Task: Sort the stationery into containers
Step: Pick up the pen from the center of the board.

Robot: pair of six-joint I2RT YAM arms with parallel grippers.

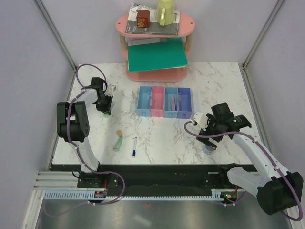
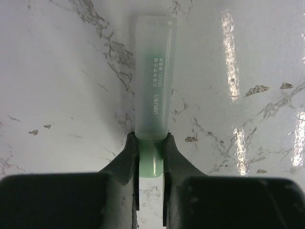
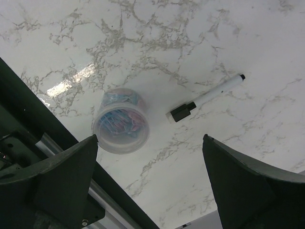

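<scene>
My left gripper (image 2: 151, 143) is shut on the lower end of a pale green marker (image 2: 155, 81), which points away from me over the marble. From above, this gripper (image 1: 105, 107) is at the table's left side. A second pale green marker (image 1: 118, 143), a tan eraser (image 1: 119, 133) and a thin white pen with a blue tip (image 1: 134, 147) lie near the front. The containers (image 1: 164, 101) sit mid-table, with a pinkish item in the blue one. My right gripper (image 3: 149, 140) hangs open above a clear round tub of coloured clips (image 3: 121, 121) and a white pen with a black cap (image 3: 205, 98).
A pink oval two-tier shelf (image 1: 183, 21) at the back carries a green folder (image 1: 157, 55), grey books, a red box and a yellow cup. The table's black front edge (image 3: 28, 109) runs close beside the clip tub. White walls close in both sides.
</scene>
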